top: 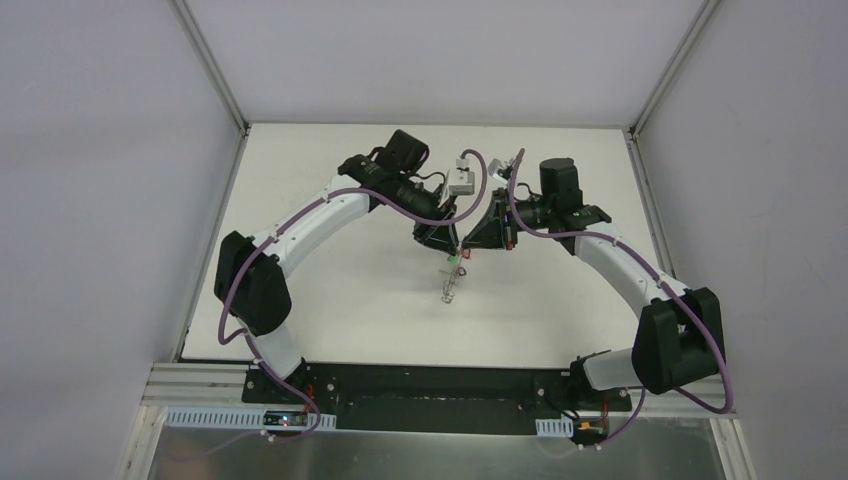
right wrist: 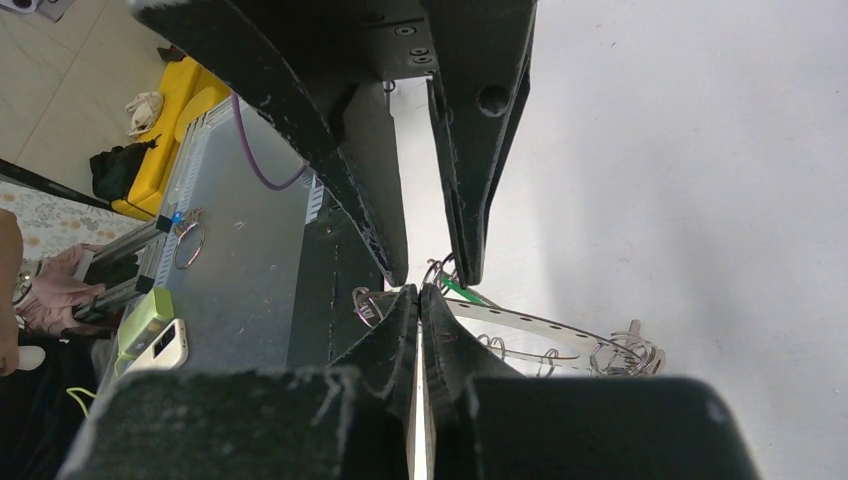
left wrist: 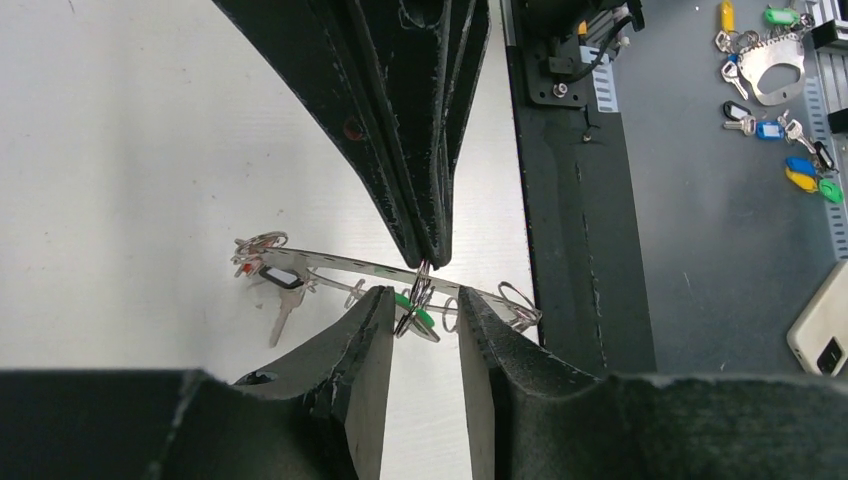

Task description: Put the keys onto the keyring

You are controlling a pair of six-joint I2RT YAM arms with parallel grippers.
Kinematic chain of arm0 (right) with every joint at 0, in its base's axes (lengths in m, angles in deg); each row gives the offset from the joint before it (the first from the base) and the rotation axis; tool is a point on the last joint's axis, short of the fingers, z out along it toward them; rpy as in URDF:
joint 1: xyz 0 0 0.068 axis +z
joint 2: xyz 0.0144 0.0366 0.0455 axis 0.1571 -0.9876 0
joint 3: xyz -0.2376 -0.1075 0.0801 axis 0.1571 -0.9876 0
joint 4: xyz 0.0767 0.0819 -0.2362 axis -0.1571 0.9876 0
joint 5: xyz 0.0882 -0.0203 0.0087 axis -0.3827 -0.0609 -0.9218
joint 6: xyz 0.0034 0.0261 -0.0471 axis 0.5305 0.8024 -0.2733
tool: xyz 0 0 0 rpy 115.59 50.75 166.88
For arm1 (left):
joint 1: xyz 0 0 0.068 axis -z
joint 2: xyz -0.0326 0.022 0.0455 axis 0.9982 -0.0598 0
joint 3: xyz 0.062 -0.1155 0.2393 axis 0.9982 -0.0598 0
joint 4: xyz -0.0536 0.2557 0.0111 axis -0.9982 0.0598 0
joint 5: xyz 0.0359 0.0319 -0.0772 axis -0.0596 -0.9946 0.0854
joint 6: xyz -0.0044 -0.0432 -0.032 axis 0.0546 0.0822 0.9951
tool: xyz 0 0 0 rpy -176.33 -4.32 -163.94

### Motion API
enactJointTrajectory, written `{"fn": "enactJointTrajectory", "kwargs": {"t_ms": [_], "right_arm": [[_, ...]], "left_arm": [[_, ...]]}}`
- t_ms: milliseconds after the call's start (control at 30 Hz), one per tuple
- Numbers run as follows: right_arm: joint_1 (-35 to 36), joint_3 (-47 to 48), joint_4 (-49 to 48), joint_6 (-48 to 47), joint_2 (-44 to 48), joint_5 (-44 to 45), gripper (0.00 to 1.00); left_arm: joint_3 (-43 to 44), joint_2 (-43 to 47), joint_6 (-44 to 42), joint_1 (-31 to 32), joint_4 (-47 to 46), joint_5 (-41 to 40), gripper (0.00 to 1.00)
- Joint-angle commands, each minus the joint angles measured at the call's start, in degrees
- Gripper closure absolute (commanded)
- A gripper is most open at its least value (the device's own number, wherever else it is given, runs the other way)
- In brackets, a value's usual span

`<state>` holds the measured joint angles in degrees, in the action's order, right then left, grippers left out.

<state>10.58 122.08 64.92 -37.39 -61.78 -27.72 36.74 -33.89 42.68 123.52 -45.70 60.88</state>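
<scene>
Since the keyring is carried by one point of its rim only, the step in hand is judged to be the seizing of the hanging ring by the left gripper, so that the right can let go.

At the near end of the ring, a few loops are seen standing bare. Just beyond them, the left gripper is held partly open with nothing clamped, its pads set on either side of the green key. Against it, the right gripper is pressed fully shut on the ring's rim. At the far end a black-headed key is hung from the ring.

The closing is best done slowly and squarely on the ring. A pinch on the loop or the blade would likely twist the ring in the other jaws, so the rim should be held firm meanwhile.

The ring is shown edge-on as a thin, flat, grey metal band, smooth and faintly shiny, fringed with small wire loops. The keys are tiny silver blades with glossy coloured heads. The finger pads are black and rough-grained. The table is matt white.
</scene>
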Motion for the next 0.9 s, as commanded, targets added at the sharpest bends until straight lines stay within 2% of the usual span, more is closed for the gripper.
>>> {"fn": "enactJointTrajectory", "kwargs": {"t_ms": [0,233,433,667,867], "right_arm": [[-0.3,0.4,-2.6,-1.3,2.4,-2.4,1.00],[-0.3,0.3,-2.6,-1.4,2.3,-2.2,1.00],[-0.5,0.3,-2.6,-1.4,2.6,-1.9,1.00],[-1.0,-0.1,-2.9,-1.6,2.9,0.9,1.00],[-1.0,-0.5,-4.2,-0.9,3.5,2.8,1.00]], "left_arm": [[-0.9,0.6,-0.7,0.9,-1.6,2.3,0.71],[-0.9,1.0,-0.5,0.9,-1.7,1.9,0.81],[-0.6,1.0,-1.3,0.9,-0.3,1.5,1.00],[2.3,2.9,-4.6,0.9,8.5,-3.3,1.00],[6.0,4.9,2.2,0.9,12.3,-9.7,1.00]]}}
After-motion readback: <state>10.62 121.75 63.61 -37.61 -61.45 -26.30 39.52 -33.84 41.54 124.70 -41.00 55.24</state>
